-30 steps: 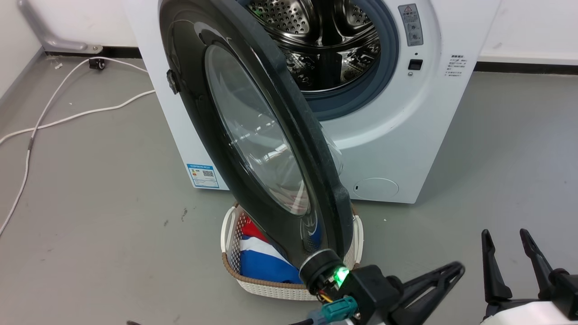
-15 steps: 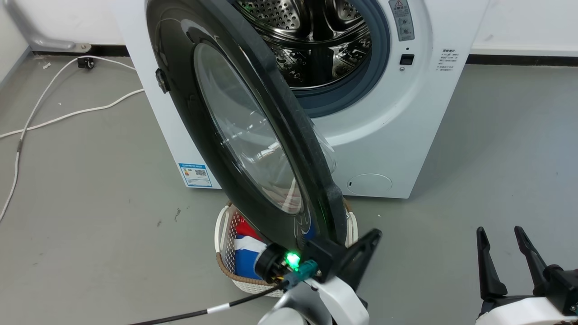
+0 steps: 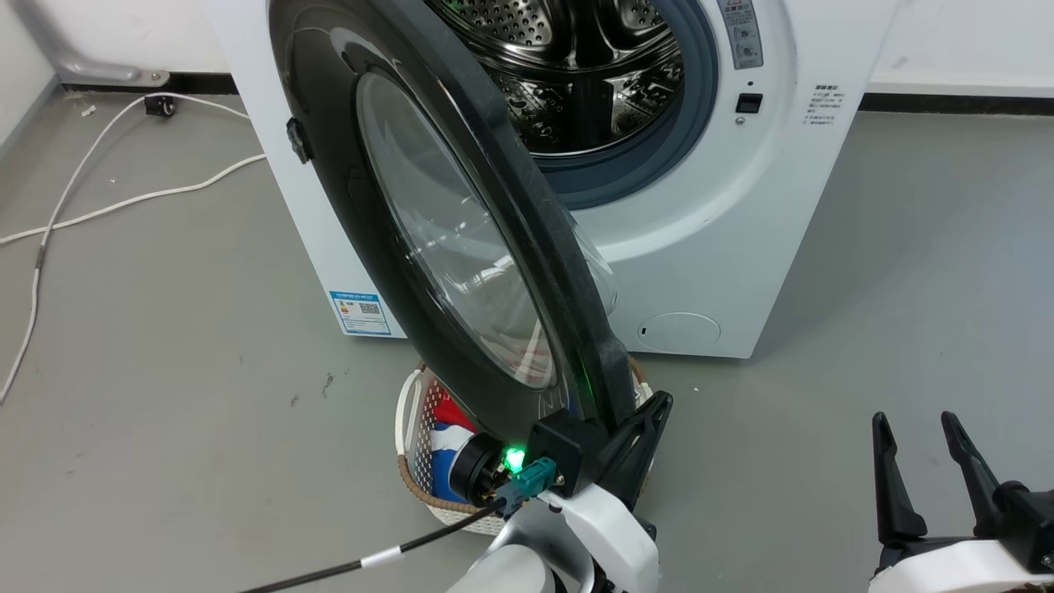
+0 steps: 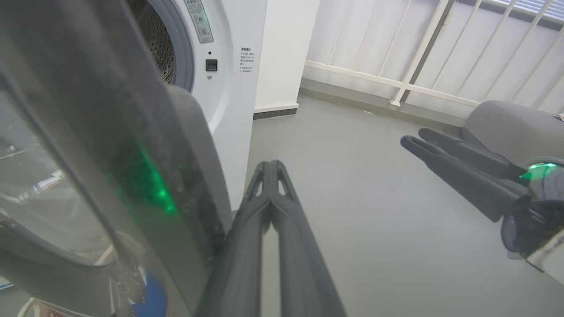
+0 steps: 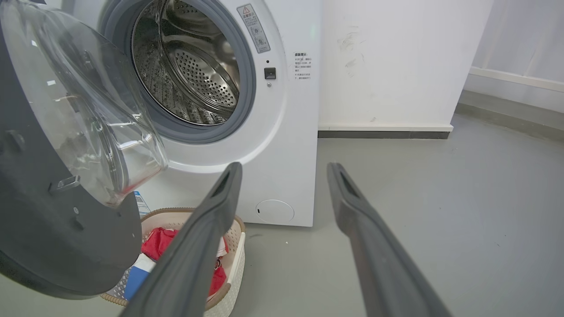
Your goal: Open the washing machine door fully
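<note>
Black-rimmed, the washing machine door (image 3: 445,231) stands roughly half open at centre frame. Our left end effector (image 4: 269,169), fingers pressed together, sits just beside its lower edge; our right end effector (image 3: 914,424) waits spread wide, lower right. Next, we judge, a leftward push.

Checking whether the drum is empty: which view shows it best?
The right wrist view: the drum shows almost whole. The head view crops its top and the washing machine door hides its left part. The left wrist view catches a sliver.
</note>
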Controlling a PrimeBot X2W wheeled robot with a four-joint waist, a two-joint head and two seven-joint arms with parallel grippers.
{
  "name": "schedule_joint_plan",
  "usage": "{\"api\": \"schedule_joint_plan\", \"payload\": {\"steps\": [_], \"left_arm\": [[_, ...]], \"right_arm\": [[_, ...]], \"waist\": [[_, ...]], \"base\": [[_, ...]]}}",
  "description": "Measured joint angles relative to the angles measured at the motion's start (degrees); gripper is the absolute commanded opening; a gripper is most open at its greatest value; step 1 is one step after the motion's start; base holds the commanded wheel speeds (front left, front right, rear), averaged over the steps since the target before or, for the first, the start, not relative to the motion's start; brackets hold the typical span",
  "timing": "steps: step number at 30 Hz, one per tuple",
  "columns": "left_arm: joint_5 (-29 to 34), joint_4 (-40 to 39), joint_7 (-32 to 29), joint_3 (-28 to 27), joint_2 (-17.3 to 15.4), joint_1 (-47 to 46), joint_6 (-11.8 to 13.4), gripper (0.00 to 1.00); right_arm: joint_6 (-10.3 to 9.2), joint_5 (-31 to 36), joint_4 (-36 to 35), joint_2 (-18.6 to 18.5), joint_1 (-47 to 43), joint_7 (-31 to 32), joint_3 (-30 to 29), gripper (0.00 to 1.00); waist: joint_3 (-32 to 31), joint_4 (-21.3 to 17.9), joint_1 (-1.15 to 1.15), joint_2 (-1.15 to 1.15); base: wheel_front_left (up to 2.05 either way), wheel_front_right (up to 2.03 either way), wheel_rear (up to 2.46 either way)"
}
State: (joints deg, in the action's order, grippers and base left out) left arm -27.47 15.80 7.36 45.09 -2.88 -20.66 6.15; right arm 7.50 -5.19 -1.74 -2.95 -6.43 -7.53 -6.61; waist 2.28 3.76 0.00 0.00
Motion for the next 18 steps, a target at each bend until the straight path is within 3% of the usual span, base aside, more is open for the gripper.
{"api": "schedule_joint_plan", "payload": {"steps": [8, 18], "left_arm": [[0.42, -3.92, 0.36, 0.19, -2.33, 3.19, 1.63, 0.0], [0.21, -11.07, 0.23, -0.55, -5.2, 8.88, 5.55, 0.0]], "right_arm": [[0.0, -0.32, 0.62, 0.0, 0.04, -0.08, -0.02, 1.0], [0.0, -0.3, 0.63, 0.01, -0.23, 0.51, -0.24, 1.0]], "waist": [[-0.52, 1.36, 0.0, 0.0], [-0.93, 3.78, 0.0, 0.0]], "base": [[0.0, 0.0, 0.0], [0.0, 0.0, 0.0]]}}
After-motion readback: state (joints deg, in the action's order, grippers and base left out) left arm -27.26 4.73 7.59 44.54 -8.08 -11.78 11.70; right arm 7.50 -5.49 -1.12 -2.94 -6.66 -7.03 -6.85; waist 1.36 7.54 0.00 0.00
